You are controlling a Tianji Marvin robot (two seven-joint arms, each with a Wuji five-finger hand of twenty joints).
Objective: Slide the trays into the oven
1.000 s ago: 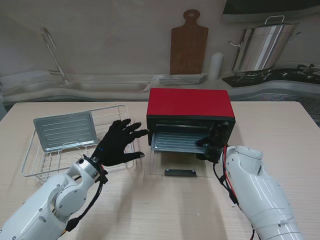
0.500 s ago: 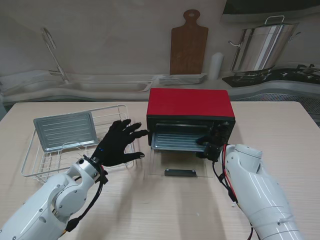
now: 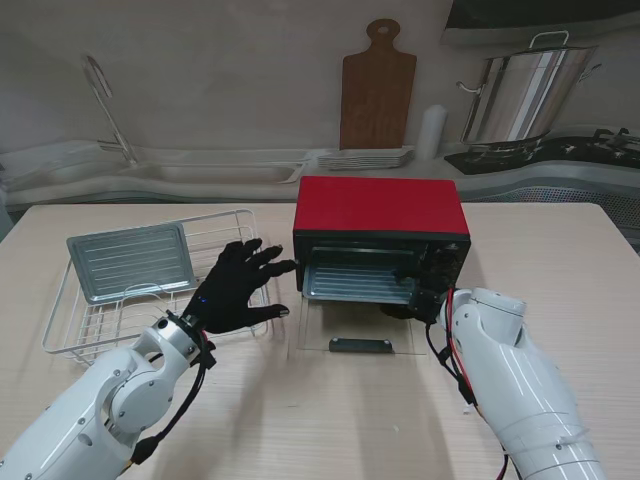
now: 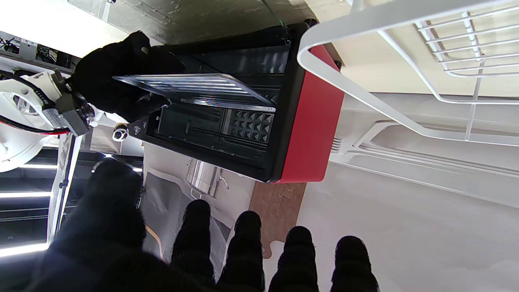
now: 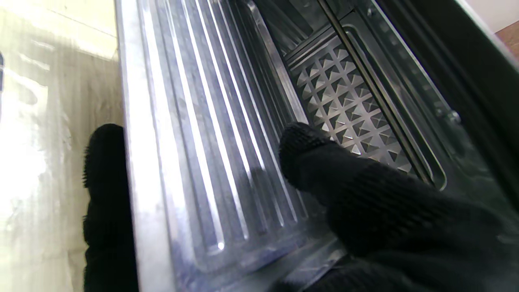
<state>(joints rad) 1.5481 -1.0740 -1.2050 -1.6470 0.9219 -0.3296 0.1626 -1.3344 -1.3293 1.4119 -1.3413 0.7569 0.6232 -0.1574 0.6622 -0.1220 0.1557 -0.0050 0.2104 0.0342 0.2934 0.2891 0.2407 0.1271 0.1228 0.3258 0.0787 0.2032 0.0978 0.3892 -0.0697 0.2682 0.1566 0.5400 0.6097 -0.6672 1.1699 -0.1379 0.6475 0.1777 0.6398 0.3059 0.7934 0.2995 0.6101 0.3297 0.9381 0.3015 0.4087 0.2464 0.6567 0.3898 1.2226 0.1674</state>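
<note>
Right hand (image 3: 418, 293) grasping tray (image 3: 358, 284) at its right edge, tray sitting in mouth of red oven (image 3: 380, 232) mid-worktop. Only right wrist view shows thumb (image 5: 324, 162) on top, finger underneath. Left hand (image 3: 238, 285) released, fingers spread over rack (image 3: 62, 318) holding second tray (image 3: 130, 261). Tray further in than a second ago.

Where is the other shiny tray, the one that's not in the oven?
In the stand's view, the second tray lies in the white wire rack on the left side of the table, left of the red oven, just beyond the left hand.
</note>
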